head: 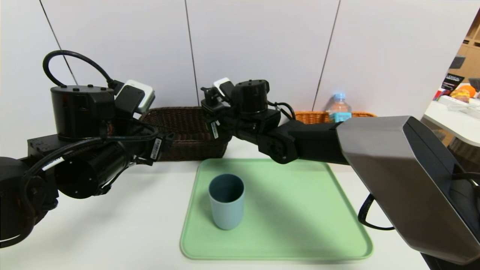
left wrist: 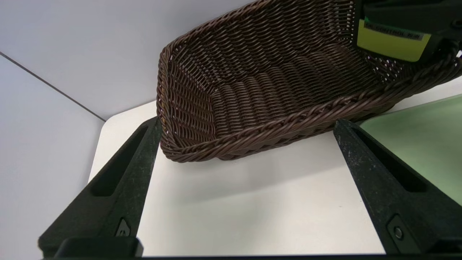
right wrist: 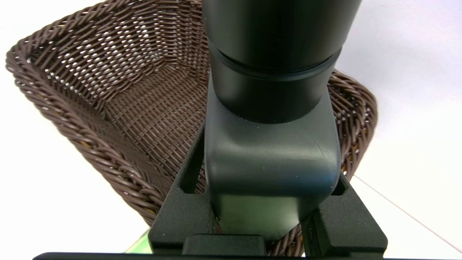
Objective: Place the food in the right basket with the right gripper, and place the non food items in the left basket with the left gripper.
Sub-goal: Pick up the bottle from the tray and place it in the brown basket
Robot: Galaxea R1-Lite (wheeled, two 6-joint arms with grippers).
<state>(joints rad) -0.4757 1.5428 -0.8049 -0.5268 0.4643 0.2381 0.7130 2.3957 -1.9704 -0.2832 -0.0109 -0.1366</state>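
Head view: the right end effector (head: 208,100), a black two-fingered claw, sits over the near right rim of the dark brown woven wicker basket (head: 180,129); its fingers are largely hidden here. The left end effector (head: 165,144), its twin, hangs just in front of that basket's left side. Below and nearer than both, a matte blue-grey handleless cup (head: 226,201) stands upright on a pale green tray (head: 300,210) on the white table (head: 112,225). Well to the right of the right end effector, a small clear water bottle with a light blue cap (head: 339,108) stands in the orange-tan wicker basket (head: 313,116). Left wrist view: the left end effector (left wrist: 247,126) stands wide apart and holds nothing, the brown basket (left wrist: 252,137) just beyond its fingertips, with a green-labelled black item (left wrist: 393,43) above the basket's far end. Right wrist view: the right end effector (right wrist: 267,202) is clamped on a black pump bottle (right wrist: 270,144), held above the brown basket (right wrist: 108,119).
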